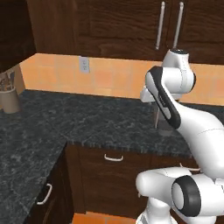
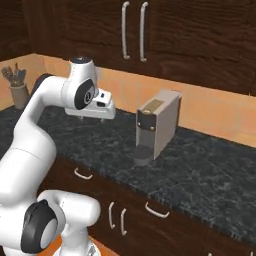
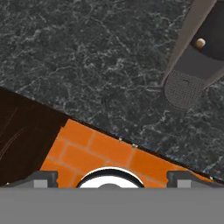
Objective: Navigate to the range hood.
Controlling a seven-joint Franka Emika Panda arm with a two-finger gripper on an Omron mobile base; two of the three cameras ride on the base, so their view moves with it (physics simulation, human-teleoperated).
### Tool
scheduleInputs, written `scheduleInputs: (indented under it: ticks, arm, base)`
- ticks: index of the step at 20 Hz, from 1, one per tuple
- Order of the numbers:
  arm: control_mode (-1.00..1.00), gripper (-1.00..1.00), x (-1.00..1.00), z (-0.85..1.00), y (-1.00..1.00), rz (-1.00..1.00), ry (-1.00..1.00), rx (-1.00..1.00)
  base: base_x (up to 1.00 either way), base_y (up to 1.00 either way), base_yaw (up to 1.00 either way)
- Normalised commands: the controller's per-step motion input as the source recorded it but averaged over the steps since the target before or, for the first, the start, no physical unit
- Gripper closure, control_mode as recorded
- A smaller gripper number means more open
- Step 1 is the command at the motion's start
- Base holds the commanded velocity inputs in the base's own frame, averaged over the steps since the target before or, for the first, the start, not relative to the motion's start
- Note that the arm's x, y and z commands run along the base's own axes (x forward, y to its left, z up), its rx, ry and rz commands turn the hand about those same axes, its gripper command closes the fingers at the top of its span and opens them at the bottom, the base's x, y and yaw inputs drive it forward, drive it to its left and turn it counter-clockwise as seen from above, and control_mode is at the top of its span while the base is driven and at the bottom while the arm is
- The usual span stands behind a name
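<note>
Pincer [image 3: 112, 178] over counter [image 3: 87, 65]; coffee machine [image 2: 158, 125] near

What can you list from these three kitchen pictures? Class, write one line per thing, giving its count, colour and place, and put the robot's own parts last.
Counter: one, black speckled stone, L-shaped, running along the wall and down the left side.
Coffee machine: one, grey-beige with a dark front, standing on the counter by the wall.
Utensil holder: one, grey-brown, with utensils in it, in the counter's far left corner.
Wall outlet: one, pale grey, on the orange backsplash.
Upper cabinets: dark wood, above the counter, two long silver handles.
Lower cabinets: dark wood, under the counter, pale handles.
Floor: orange brick tiles, below the counter edge.
Robot arm: one, white with dark joints, folded over the counter.
</note>
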Motion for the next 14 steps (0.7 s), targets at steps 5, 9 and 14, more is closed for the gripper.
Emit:
scheduleInputs:
  ticks: [5,9,14]
  arm:
    - [1.0,-1.0,0.0,0.0,0.0,0.0,0.0,0.0]
    - [1.0,-1.0,0.0,0.0,0.0,0.0,0.0,0.0]
    - [1.0,-1.0,0.0,0.0,0.0,0.0,0.0,0.0]
  base:
    - [-0.26,0.04,0.74]
    - [-0.32,0.09,0.69]
    - [-0.33,0.39,0.66]
